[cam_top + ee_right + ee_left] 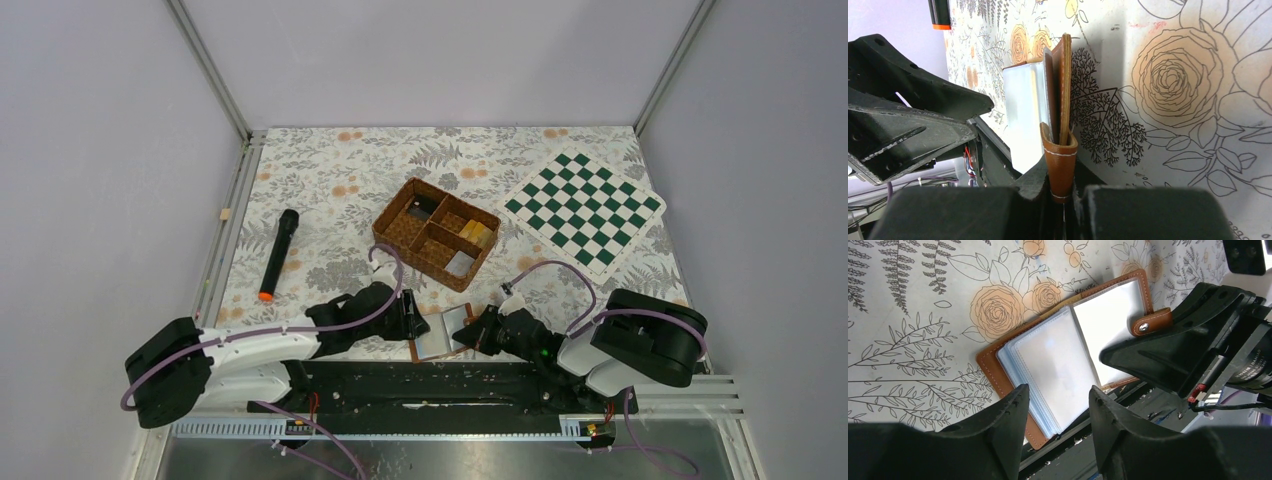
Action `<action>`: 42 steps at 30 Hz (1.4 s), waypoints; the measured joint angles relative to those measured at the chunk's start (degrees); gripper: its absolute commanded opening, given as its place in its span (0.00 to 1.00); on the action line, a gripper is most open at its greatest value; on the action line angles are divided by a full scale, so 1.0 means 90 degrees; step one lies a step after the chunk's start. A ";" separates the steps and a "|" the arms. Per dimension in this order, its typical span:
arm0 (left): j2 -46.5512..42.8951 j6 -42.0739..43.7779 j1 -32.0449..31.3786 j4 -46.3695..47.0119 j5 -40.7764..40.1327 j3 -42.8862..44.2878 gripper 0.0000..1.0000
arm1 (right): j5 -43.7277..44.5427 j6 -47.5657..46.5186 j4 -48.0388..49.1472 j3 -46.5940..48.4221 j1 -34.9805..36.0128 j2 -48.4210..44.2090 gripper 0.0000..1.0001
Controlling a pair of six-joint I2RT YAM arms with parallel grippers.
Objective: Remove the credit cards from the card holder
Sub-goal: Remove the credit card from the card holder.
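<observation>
Open card holder (440, 335) lower centre, right gripper (470, 335) clamped on its cover, left gripper (412, 318) half-spread over it, woven basket (415, 260) above, chessboard (585, 210) upper right

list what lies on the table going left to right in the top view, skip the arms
black microphone → woven basket → checkerboard mat. The card holder is left out: it lies nearer, in line with the basket, so its place is unclear.
</observation>
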 measured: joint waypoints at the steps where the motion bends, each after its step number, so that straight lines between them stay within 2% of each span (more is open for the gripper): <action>1: -0.0061 -0.0010 0.0000 0.0007 -0.0002 -0.0039 0.48 | 0.0000 0.0002 0.0000 -0.0002 0.0000 0.0000 0.00; 14: 0.0396 -0.0075 0.0000 0.0289 0.0039 -0.0163 0.46 | 0.0000 0.0007 0.0000 -0.0005 0.0000 -0.0005 0.00; 26: 0.0391 -0.0044 0.0000 0.0294 0.0051 -0.0163 0.40 | -0.0002 0.0007 -0.0002 -0.0005 0.0000 -0.0005 0.00; 42: 0.0389 0.0010 0.0000 0.0741 0.0260 -0.0163 0.39 | -0.0005 0.0005 -0.0002 -0.0002 0.0000 -0.0002 0.00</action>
